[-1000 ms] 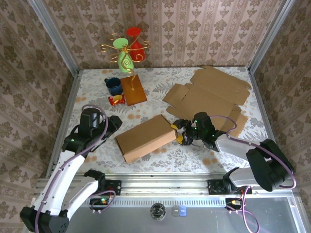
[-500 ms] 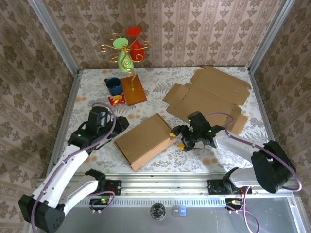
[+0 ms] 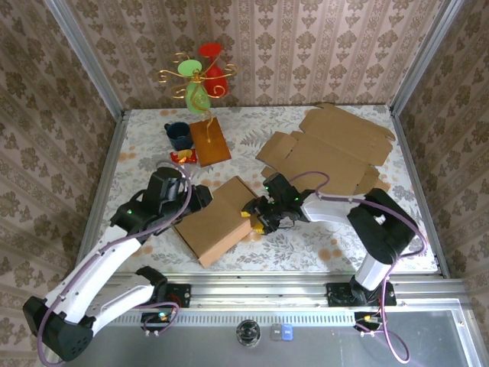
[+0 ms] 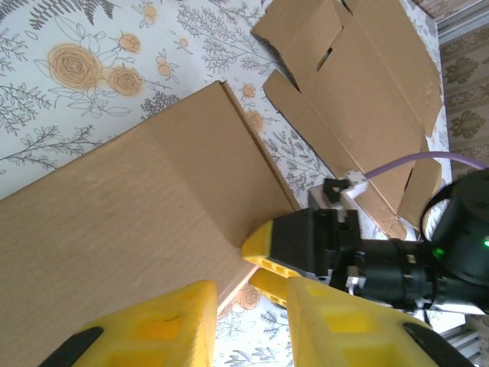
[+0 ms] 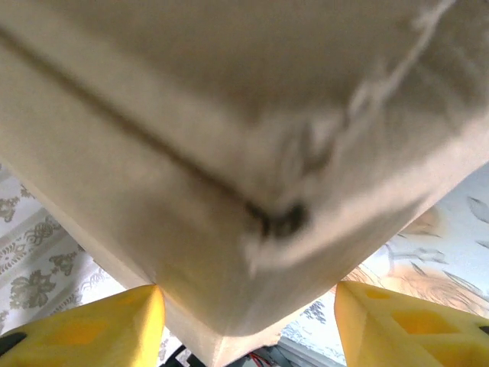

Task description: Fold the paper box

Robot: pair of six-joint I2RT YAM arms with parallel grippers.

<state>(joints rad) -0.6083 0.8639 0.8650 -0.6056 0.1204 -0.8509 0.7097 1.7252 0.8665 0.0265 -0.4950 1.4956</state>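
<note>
The table (image 3: 141, 164) has a flowery cloth on it. Far on the right lies a big flat cardboard sheet (image 3: 336, 145), not folded up at all. The paper box (image 3: 214, 225) sits in the middle, closer to the near edge. It is turned crooked, and it looks folded shut.

The left gripper (image 3: 205, 199) is at the box's far left side. Its yellow jaws are a little apart, right over the box's edge, and I can't see them pinching anything. The right gripper (image 3: 256, 219) is at the box's right corner, jaws apart, with the corner poking in between them.

Here's my worry: a squeeze on just that corner could squash it, or make the box spin and slide on the cloth — nothing is pinning it down.

The blue cup (image 3: 178, 136) and the little red packet (image 3: 183, 157) sit far left, well out of the way.
</note>
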